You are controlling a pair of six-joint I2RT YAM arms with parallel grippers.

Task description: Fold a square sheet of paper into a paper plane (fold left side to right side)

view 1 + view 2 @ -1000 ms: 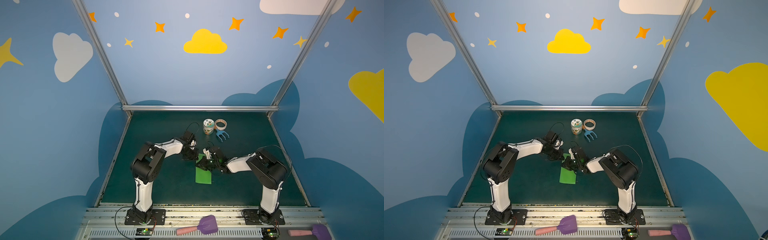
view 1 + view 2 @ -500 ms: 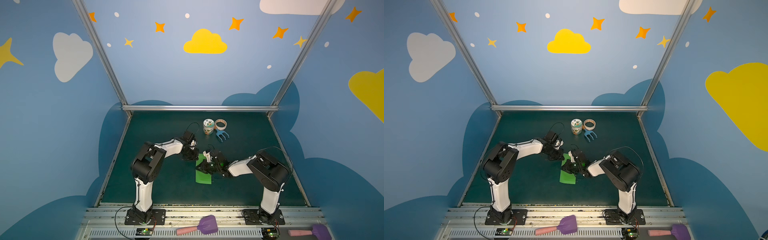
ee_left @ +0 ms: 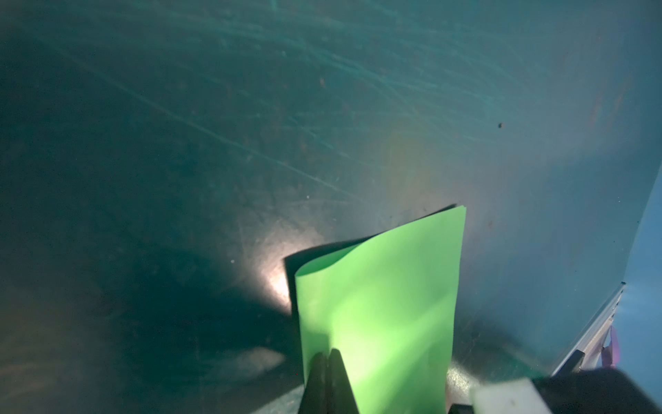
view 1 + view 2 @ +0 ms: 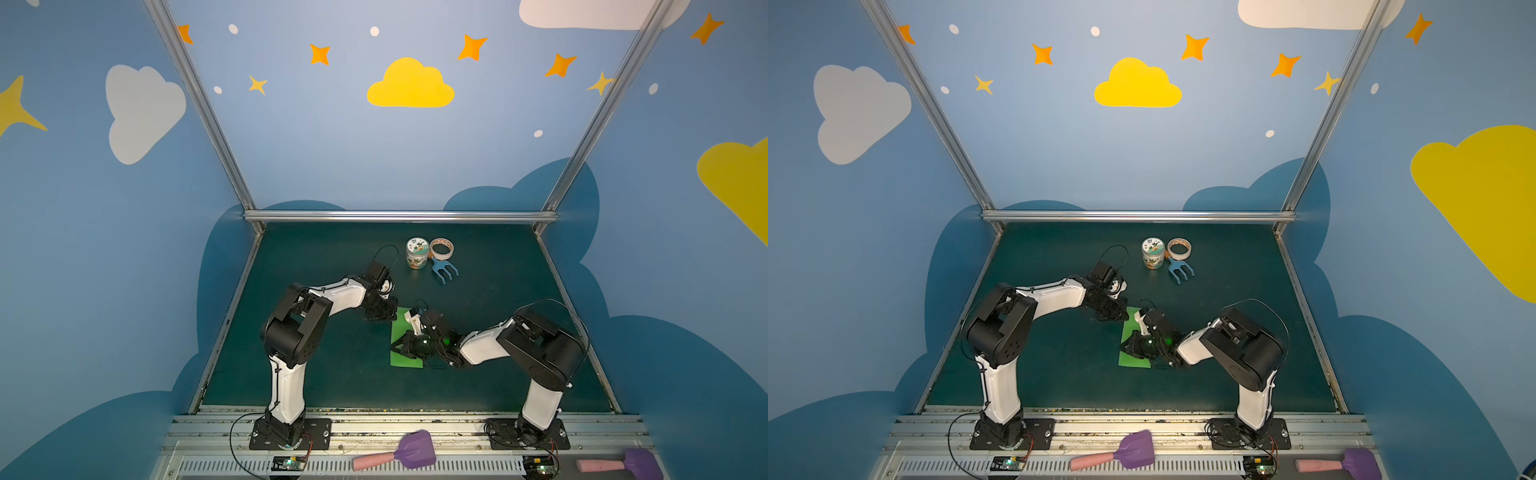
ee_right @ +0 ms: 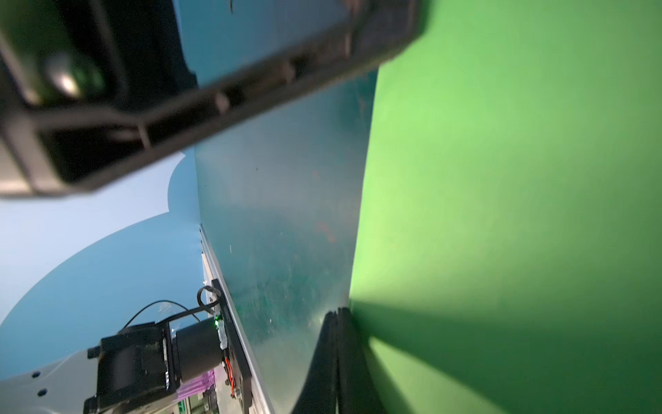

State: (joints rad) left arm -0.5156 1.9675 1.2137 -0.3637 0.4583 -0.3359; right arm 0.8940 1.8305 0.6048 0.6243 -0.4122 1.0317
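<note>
The right tool (image 4: 398,347), closed, has slid nearer along the paper (image 4: 406,361); left tool (image 3: 327,355), closed, pins it.

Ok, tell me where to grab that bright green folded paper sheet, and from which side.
Probably pinch the bright green folded paper sheet at its rounded fold, sliding one jaw in low along the dark mat from the fold's open end. In the left wrist view that fold bulges off the mat, leaving a gap; the opposite long side is two edges lying flat together.
</note>
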